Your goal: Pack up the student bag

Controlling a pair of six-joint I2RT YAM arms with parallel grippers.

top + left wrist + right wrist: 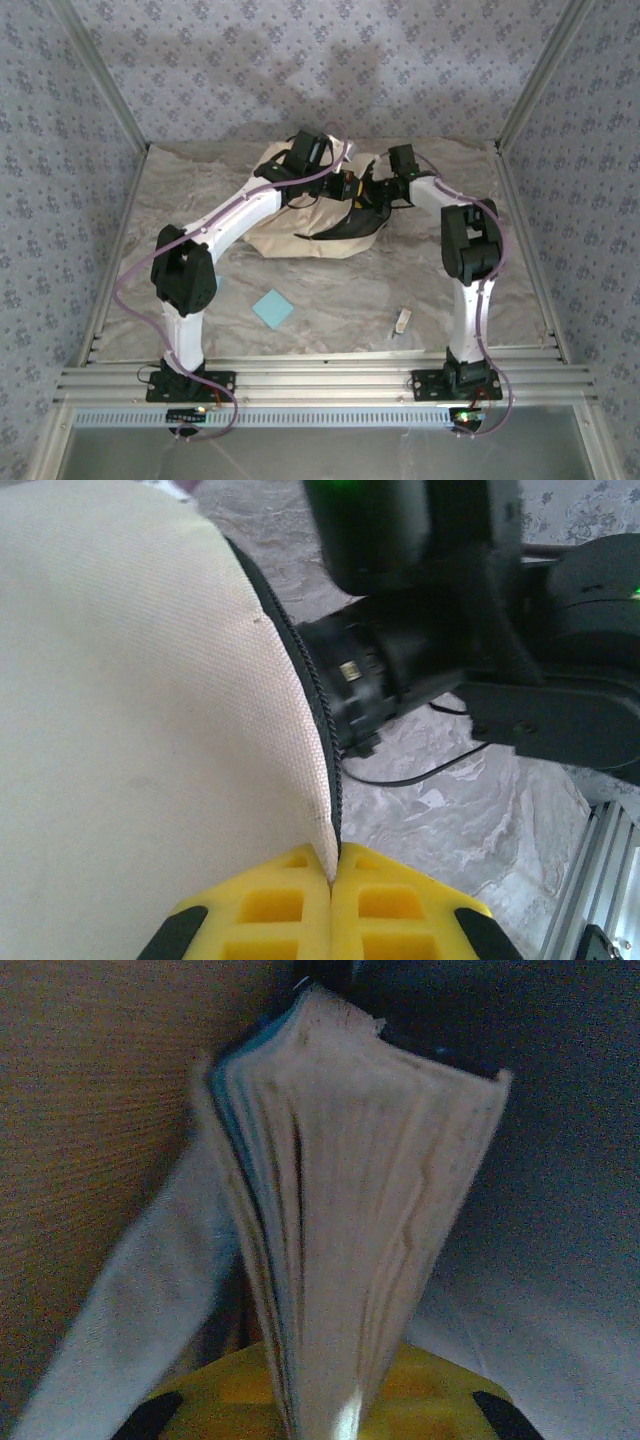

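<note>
The student bag (pixel 290 238), beige with black trim, lies at the middle back of the table. My left gripper (pixel 346 184) is shut on the rim of its opening; in the left wrist view the yellow fingertips (pixel 333 875) pinch the cream fabric (pixel 130 710) right beside the black zipper (pixel 322 715). My right gripper (pixel 368 205) reaches into the opening from the right. In the right wrist view it (pixel 340 1415) is shut on a thick book (pixel 360 1190), page edges facing the camera, inside the bag's dim interior (pixel 90 1110).
A light blue square pad (pixel 272 308) and a small white stick-like object (pixel 402 320) lie on the table in front of the bag. The aluminium frame rail (pixel 320 378) runs along the near edge, with patterned walls on three sides.
</note>
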